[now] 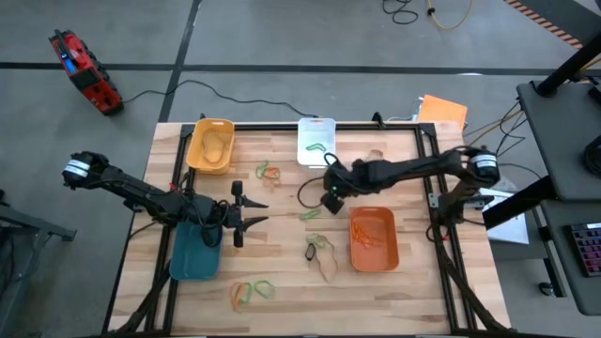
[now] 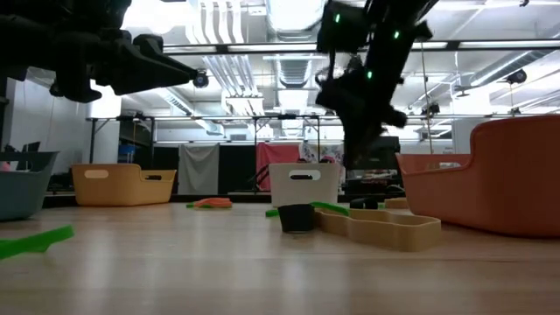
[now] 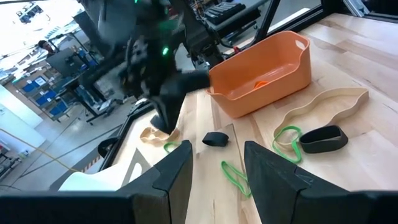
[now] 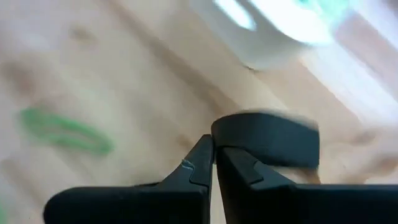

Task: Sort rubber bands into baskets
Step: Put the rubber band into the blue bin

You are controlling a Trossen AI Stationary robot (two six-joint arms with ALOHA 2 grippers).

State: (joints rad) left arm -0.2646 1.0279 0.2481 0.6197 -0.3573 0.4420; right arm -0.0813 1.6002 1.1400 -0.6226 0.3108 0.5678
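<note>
A: What am I holding?
B: The right gripper (image 4: 213,163) has its fingers closed on a black band (image 4: 266,138), near the white basket (image 1: 316,141).
A: I'm moving it quickly. The left gripper (image 1: 252,214) waits, fingers apart, by the teal basket (image 1: 195,255).

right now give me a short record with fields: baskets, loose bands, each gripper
baskets: yellow basket, white basket, teal basket, orange basket
orange basket contents: orange bands
loose bands: green band, black band, tan band, green and orange pair
right gripper: shut on a black band, mid table
left gripper: open, empty, by the teal basket
</note>
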